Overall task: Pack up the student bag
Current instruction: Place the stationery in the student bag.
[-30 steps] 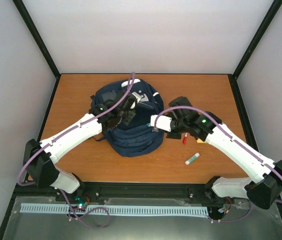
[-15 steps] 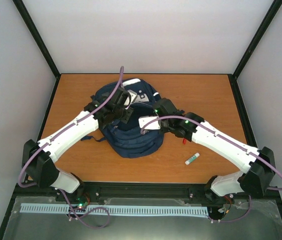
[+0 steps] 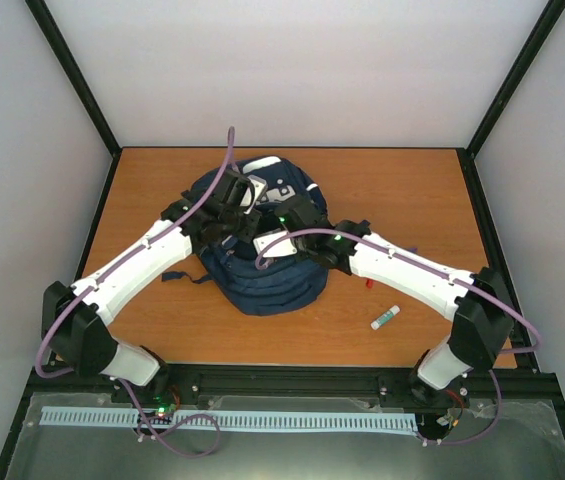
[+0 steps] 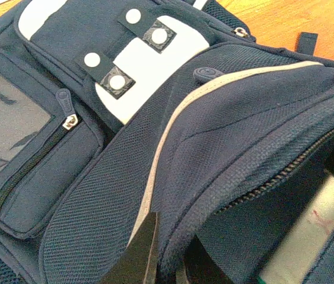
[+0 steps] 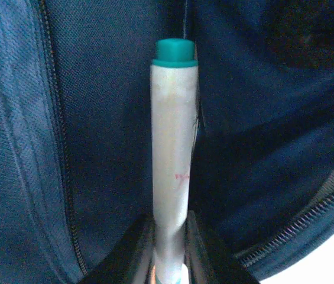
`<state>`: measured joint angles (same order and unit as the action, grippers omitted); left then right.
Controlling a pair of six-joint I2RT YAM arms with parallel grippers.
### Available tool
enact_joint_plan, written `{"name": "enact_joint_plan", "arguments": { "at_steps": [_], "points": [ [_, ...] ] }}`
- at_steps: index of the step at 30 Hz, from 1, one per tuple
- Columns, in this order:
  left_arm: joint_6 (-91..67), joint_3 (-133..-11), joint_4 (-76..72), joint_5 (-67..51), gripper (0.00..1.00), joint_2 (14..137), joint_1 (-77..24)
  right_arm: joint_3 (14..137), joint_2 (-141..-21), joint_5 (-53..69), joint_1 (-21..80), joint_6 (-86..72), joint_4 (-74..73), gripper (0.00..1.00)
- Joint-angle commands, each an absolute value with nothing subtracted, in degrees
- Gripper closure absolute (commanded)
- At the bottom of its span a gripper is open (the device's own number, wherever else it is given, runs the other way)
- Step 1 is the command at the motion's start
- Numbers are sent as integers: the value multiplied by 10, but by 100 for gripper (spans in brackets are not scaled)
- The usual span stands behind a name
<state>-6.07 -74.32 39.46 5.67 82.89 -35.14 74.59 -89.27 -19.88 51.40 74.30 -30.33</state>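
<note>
The student bag (image 3: 262, 285), navy blue with white stripes, lies in the middle of the table. My left gripper (image 3: 250, 222) is shut on the edge of its upper flap (image 4: 226, 148) and holds the zipped opening apart; in the left wrist view the fabric edge sits between the left gripper's (image 4: 169, 260) black fingers. My right gripper (image 3: 284, 243) is opening around a white marker (image 5: 172, 148) with a green cap. The marker (image 3: 272, 250) points into the opening, dark bag lining (image 5: 96, 118) all around it. It also shows at the lower right as a pale marker (image 4: 308, 231).
A white stick with a green cap (image 3: 385, 318) lies on the wooden table (image 3: 392, 190) to the right of the bag. A small red thing (image 3: 369, 283) rests beside the right forearm. Black frame posts stand at the table's corners.
My right arm has swung left, carrying the marker from beside the bag into its opening. My left gripper has barely moved, still pinching the flap.
</note>
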Motion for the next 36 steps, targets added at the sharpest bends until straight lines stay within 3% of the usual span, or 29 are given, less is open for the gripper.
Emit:
{"name": "enact_joint_plan", "arguments": {
  "at_steps": [1,10,19,23,24,25,26,31,36],
  "points": [
    [-87,-775,351,55,99,796,-345,739,-901,-239,522,756,-225,73],
    [-86,-768,348,61,99,800,-345,714,-830,-184,500,684,-280,64],
    [-83,-755,339,69,99,796,-345,686,-759,-40,328,511,-360,57],
    [-91,-759,346,81,99,799,-346,636,-731,20,241,433,-363,35],
    [-93,-758,345,84,99,799,-345,626,-727,30,221,414,-360,25],
    [-94,-756,343,87,99,799,-345,619,-726,35,202,391,-359,6],
    [-94,-751,339,90,99,800,-345,615,-729,37,184,370,-359,1],
    [-97,-766,359,99,99,826,-345,650,-775,94,140,347,-442,0],
    [-106,-766,363,94,99,819,-345,636,-800,71,140,355,-481,14]
  ]
}}
